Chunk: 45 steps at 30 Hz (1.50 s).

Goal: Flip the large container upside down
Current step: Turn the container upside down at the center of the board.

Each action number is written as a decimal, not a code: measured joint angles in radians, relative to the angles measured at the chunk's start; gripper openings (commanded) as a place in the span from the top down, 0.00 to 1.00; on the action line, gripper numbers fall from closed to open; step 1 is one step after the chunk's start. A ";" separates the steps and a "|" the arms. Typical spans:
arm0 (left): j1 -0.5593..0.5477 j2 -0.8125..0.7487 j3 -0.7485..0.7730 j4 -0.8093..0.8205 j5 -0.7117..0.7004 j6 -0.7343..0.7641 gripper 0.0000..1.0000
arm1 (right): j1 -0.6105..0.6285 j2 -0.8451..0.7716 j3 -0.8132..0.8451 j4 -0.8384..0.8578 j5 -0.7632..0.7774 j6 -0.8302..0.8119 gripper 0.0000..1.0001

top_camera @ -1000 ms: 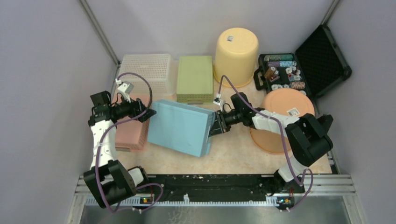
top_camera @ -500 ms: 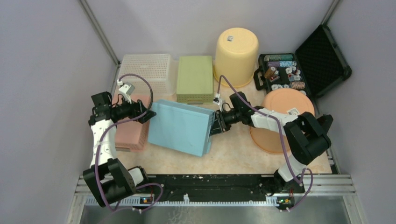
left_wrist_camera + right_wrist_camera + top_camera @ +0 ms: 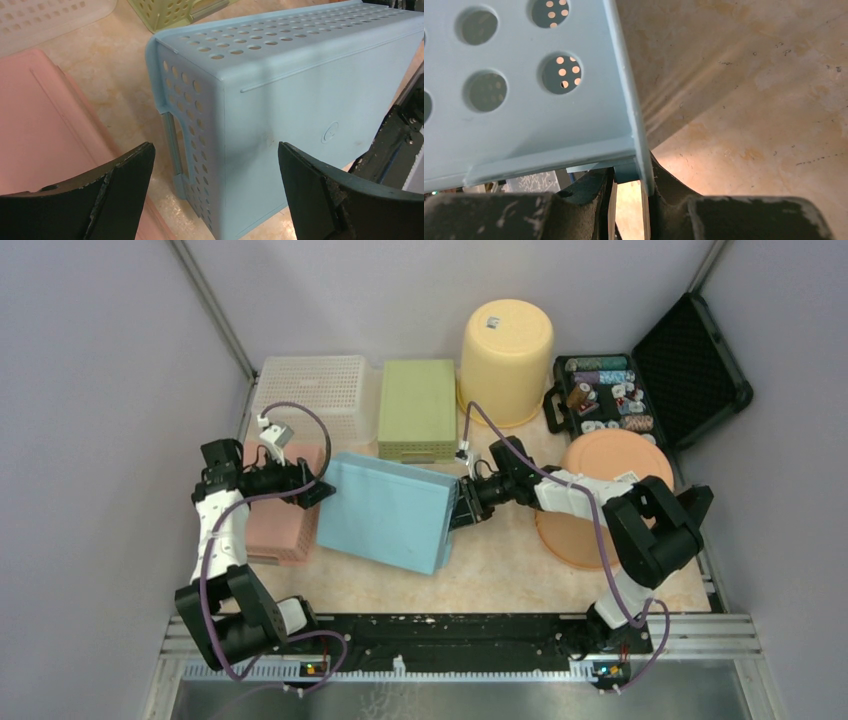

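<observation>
Top view: blue container (image 3: 388,512) sits mid-table, turned nearly upside down, its solid base facing the camera. Green basket (image 3: 418,408), white basket (image 3: 310,390) and yellow bucket (image 3: 505,345) crowd behind it, with a pink basket (image 3: 272,530) just beside its left end. Right gripper (image 3: 462,512) is at the right end and left gripper (image 3: 318,488) near the left.

Left wrist view: fingers (image 3: 125,170) spread wide, clear of the container — its far end is cut off.

Right wrist view: jaws pinch the container's rim — most of the container is out of frame.

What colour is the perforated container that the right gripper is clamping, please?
The perforated container is light blue, shown best in the left wrist view.
</observation>
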 measured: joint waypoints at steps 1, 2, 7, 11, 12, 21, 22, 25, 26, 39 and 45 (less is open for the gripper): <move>0.000 0.008 0.000 -0.009 0.006 0.010 0.01 | 0.000 0.000 0.000 0.000 0.001 -0.001 0.89; 0.000 0.017 0.000 -0.017 0.014 0.018 0.01 | 0.000 0.000 0.000 0.000 0.003 -0.002 0.88; 0.000 0.056 0.000 -0.060 0.050 0.058 0.01 | 0.000 0.004 0.011 -0.014 0.011 -0.012 0.83; 0.000 0.075 0.000 -0.078 0.068 0.073 0.01 | -0.001 0.019 0.041 -0.040 0.014 -0.026 0.81; 0.000 0.078 0.000 -0.081 0.074 0.077 0.01 | -0.002 0.027 0.053 -0.046 0.016 -0.031 0.81; 0.000 0.085 0.000 -0.104 0.097 0.095 0.01 | -0.002 0.052 0.107 -0.082 0.026 -0.035 0.72; 0.000 0.086 0.000 -0.106 0.099 0.096 0.01 | -0.002 0.053 0.108 -0.087 0.030 -0.034 0.71; 0.000 0.087 0.000 -0.106 0.102 0.099 0.01 | -0.006 0.053 0.110 -0.092 0.039 -0.035 0.67; 0.000 0.088 0.000 -0.106 0.103 0.100 0.01 | -0.007 0.053 0.110 -0.094 0.041 -0.034 0.66; 0.000 0.107 0.000 -0.113 0.103 0.111 0.01 | -0.034 0.053 0.118 -0.101 0.050 -0.023 0.64; 0.000 0.107 0.000 -0.112 0.102 0.116 0.01 | -0.039 0.067 0.150 -0.110 0.053 -0.023 0.64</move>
